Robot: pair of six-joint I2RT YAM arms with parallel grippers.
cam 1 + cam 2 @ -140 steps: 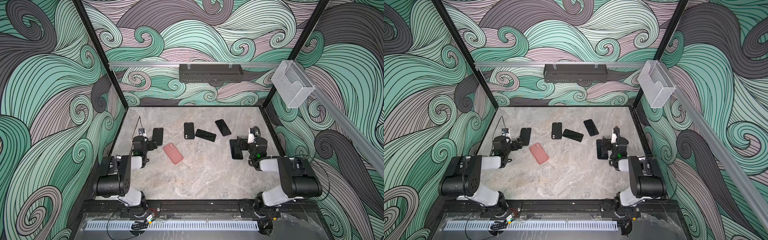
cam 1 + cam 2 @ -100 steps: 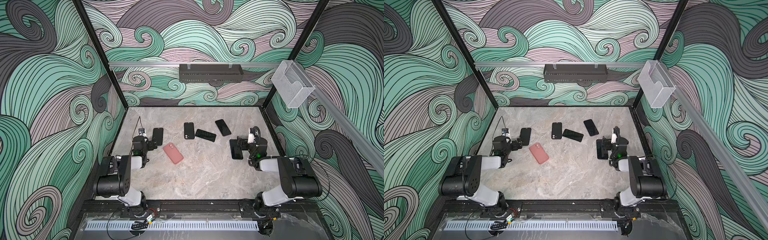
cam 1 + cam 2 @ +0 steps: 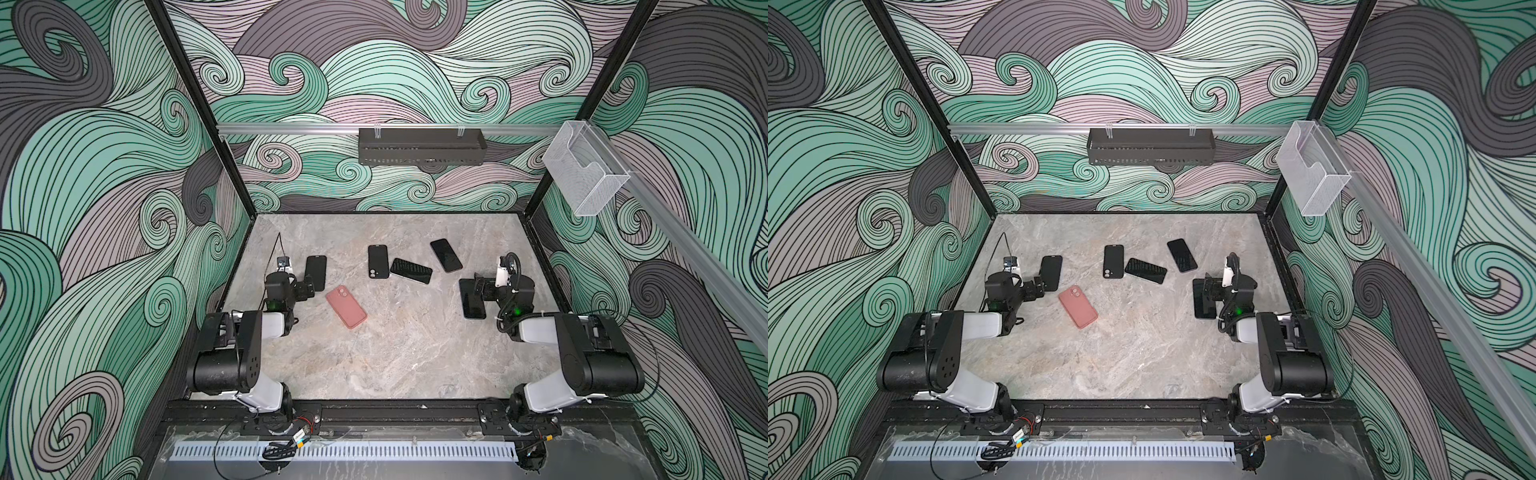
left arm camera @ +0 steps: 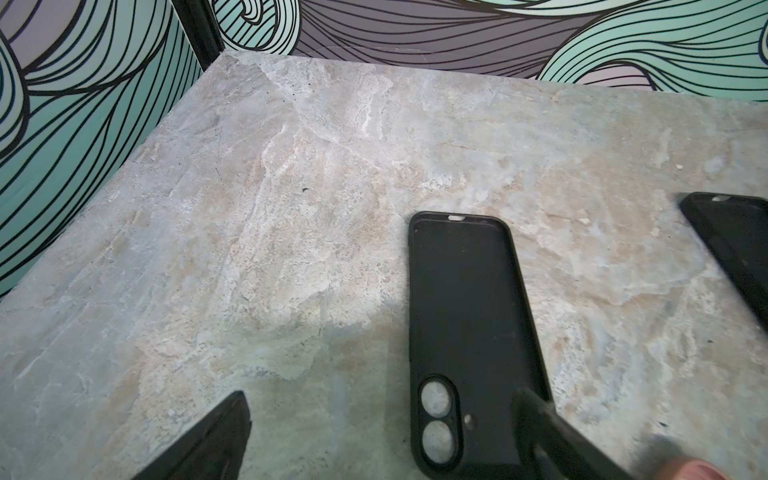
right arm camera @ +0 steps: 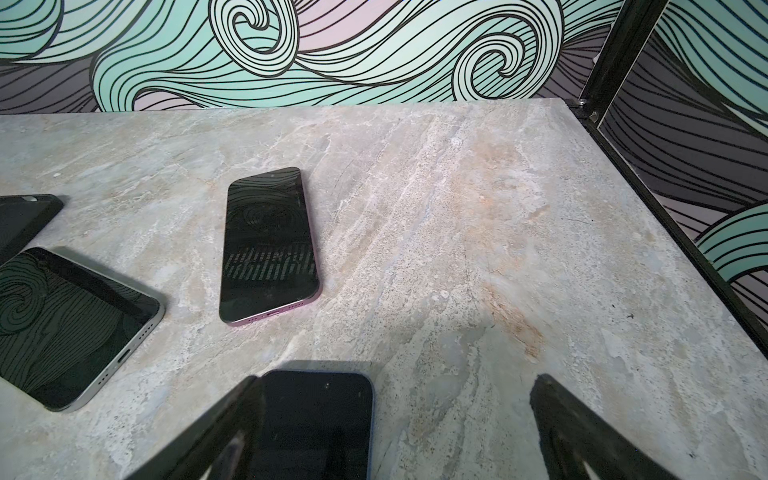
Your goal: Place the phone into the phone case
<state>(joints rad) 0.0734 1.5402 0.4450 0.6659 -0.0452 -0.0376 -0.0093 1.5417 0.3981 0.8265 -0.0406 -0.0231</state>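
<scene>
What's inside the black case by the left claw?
Nothing: the black case looks empty, table showing through its camera holes. The left claw covers one corner.

The bench (image 3: 395, 353) looks like veined stone, matt and faintly pitted. The black case (image 4: 465, 316) is matt, rubbery-looking plastic. The phone (image 5: 268, 245) has a glossy glass screen mirroring the wall (image 5: 374, 50), with a satin purple rim. The pink case (image 3: 345, 306) looks matt. The far rail (image 3: 291, 129) is brushed metal, and the right box (image 3: 586, 170) is white wire mesh.

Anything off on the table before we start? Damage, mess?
Nothing stands out. The purple-edged phone, blue-edged phone, empty black case and pink case all lie flat on the table, merely scattered at mixed angles.
</scene>
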